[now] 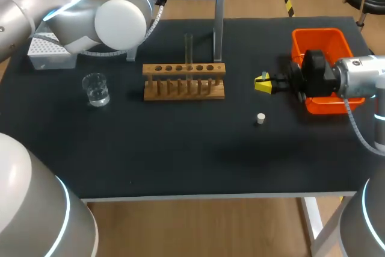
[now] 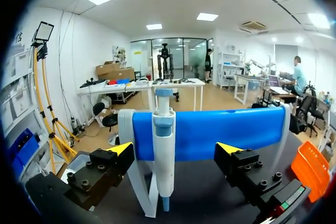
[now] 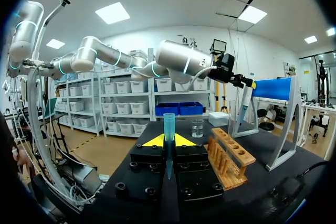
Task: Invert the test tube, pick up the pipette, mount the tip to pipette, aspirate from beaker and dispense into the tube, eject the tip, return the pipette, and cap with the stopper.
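rack stands between beaker and stopper; right pincer grips blue tip

- My left arm is wearing smooth silver-grey shells with a rounded white joint cap, and thin pale-blue rings are glowing at its joints.
- My right arm is wearing the same silver-grey, and a ribbed grey cable is looping off the wrist behind the fingers.
- My left gripper is showing black blocky fingers studded with round screw heads, each ending in a yellow wedge.
- My right gripper is showing matching black blocks, screws and yellow tips.
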### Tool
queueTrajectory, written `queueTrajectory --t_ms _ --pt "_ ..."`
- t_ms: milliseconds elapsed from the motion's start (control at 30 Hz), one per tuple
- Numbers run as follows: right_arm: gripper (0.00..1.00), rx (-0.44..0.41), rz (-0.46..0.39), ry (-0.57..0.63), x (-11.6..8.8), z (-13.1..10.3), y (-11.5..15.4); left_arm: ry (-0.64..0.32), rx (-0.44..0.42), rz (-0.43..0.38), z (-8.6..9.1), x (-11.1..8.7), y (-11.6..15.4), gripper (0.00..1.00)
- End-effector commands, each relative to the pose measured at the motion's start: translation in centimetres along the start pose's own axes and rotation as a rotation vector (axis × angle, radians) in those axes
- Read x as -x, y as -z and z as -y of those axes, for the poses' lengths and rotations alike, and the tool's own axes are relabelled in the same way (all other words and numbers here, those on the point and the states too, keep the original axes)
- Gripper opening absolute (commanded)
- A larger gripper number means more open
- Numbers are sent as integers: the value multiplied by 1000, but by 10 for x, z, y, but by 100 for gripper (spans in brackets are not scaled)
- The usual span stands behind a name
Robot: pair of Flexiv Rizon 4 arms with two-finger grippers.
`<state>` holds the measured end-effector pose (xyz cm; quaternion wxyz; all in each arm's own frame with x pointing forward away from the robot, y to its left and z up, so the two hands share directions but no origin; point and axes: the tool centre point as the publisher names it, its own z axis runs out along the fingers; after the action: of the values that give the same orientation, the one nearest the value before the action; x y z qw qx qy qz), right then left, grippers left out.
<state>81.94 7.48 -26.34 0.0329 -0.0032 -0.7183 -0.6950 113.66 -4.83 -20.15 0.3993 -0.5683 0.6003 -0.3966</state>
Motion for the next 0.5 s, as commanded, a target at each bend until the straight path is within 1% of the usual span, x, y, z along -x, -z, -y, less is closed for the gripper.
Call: queueTrajectory --t_ms 33,500 --pt "0 -1 1 1 -1 0 0 4 0 1 0 1 -3 100" --pt "0 -1 1 1 -1 0 0 0 -7 -12 6 5 -16 100"
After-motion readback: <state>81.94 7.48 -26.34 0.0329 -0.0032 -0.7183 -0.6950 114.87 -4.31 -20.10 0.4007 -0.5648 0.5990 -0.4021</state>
